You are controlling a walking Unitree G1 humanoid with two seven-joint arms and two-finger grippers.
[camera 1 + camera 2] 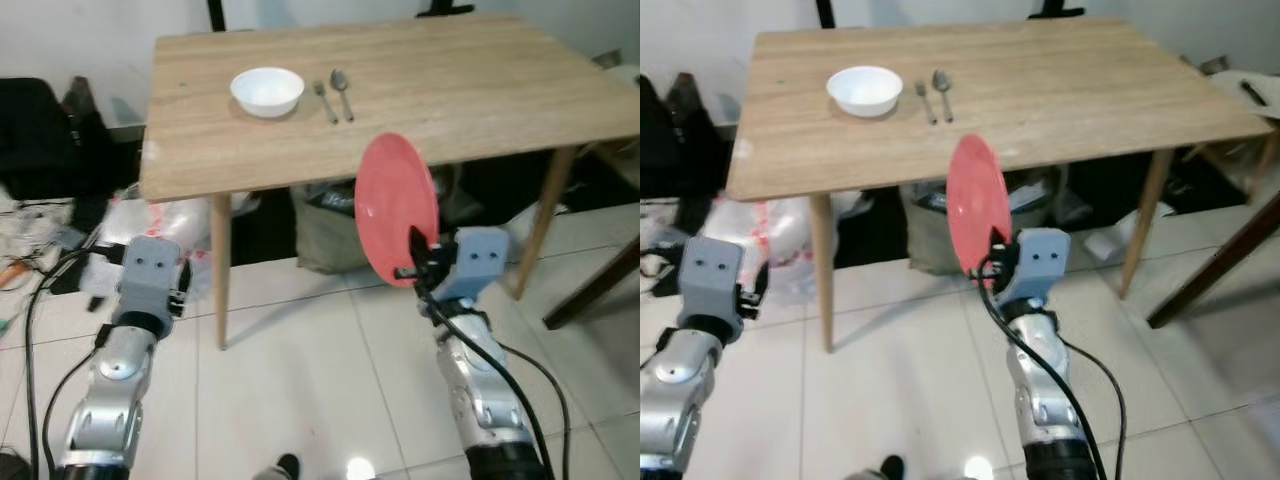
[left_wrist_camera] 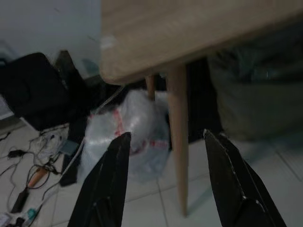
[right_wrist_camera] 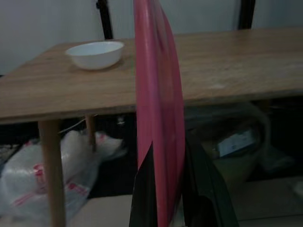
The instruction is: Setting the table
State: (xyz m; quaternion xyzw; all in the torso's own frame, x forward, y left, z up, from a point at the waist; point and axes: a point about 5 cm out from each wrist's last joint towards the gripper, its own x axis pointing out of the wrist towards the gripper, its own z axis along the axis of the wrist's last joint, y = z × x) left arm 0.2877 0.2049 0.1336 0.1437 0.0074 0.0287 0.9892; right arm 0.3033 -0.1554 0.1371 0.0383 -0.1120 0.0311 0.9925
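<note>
1. Your right gripper (image 1: pixel 415 262) is clamped on the red plate (image 1: pixel 396 208), pinching its lower rim between the two black fingers (image 3: pixel 144 198).
2. You hold the plate upright on its edge, so it rises straight above the gripper; in the right wrist view it stands as a thin red band between the fingers.
3. The plate hangs in the air in front of the table (image 1: pixel 480 110), just before its near edge and below the tabletop's level at the bottom, with its top rim overlapping the edge as your head camera sees it.
4. On the tabletop, toward your left, sits a white bowl (image 1: pixel 267 91).
5. Just to the right of the bowl lie a fork (image 1: pixel 324 100) and a spoon (image 1: pixel 342 90), side by side and nearly parallel, handles pointing toward you.
6. The plate is well apart from the bowl and cutlery, nearer to you and to their right.
7. Your left gripper (image 2: pixel 165 142) is spread wide with nothing between its fingers; it points at the table's near-left leg (image 2: pixel 179 142) and a plastic bag (image 2: pixel 130 132) on the floor behind it.
8. The left arm (image 1: pixel 125 340) sits low on your left, short of the table.
</note>
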